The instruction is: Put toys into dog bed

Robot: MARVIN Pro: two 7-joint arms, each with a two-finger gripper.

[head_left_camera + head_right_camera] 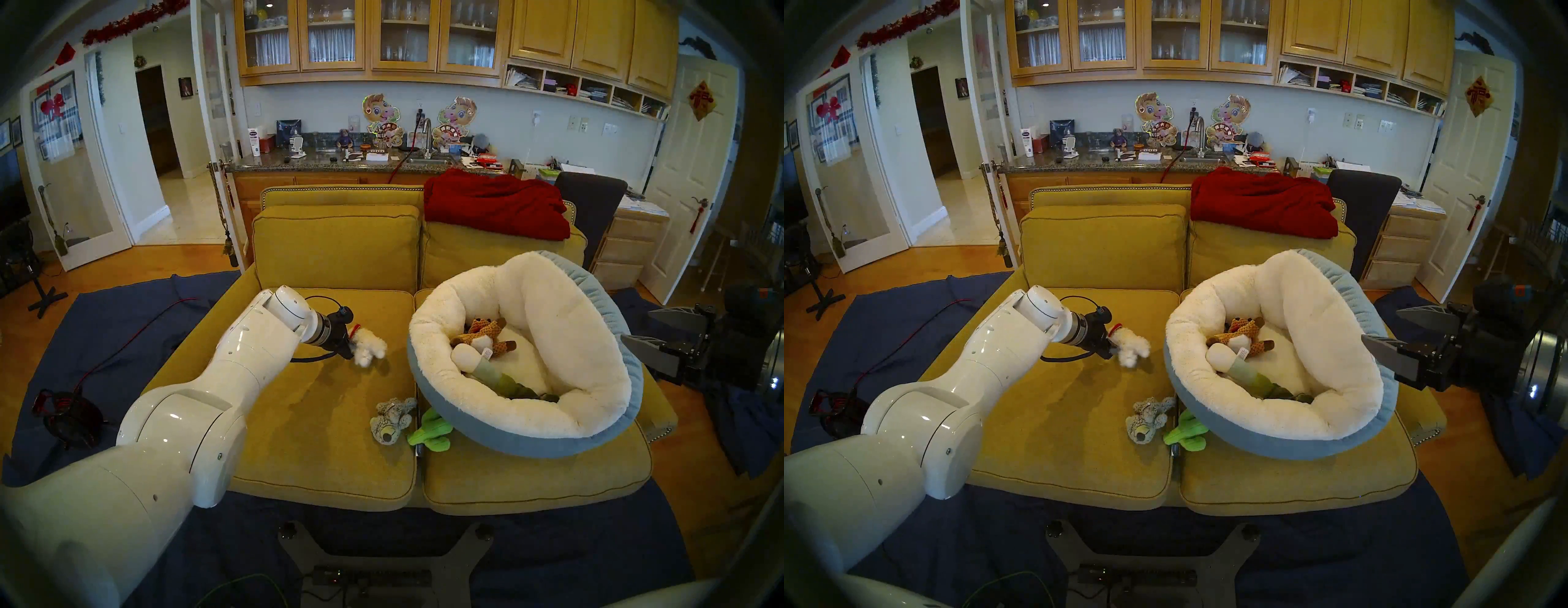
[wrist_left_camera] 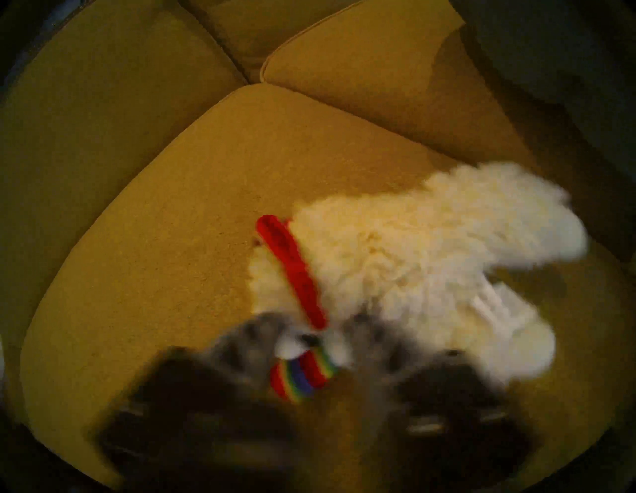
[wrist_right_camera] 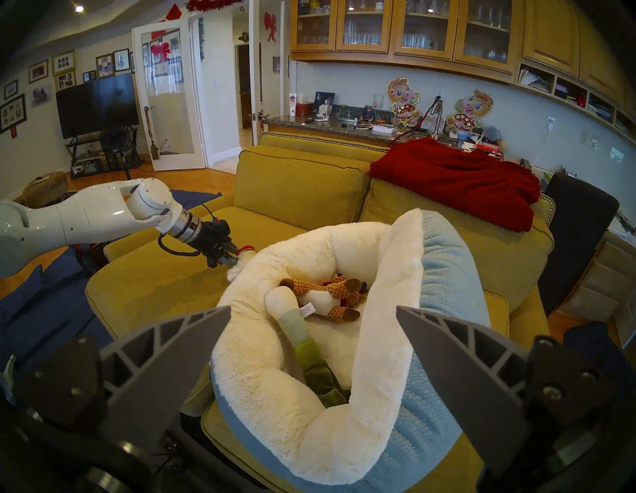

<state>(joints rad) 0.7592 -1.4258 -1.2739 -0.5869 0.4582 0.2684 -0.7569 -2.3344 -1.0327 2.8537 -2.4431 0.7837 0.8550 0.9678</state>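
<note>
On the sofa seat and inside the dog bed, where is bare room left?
Bare: the left seat cushion in front of the white lamb, and the dog bed fleece right of the leek. Crowded: the seam where grey animal and cactus meet the bed's rim.

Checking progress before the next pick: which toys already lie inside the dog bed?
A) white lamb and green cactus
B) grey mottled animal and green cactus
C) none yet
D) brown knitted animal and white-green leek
D: the brown knitted animal and the leek lie in the dog bed, while the grey animal, cactus and lamb are on the sofa seat outside it.
</note>
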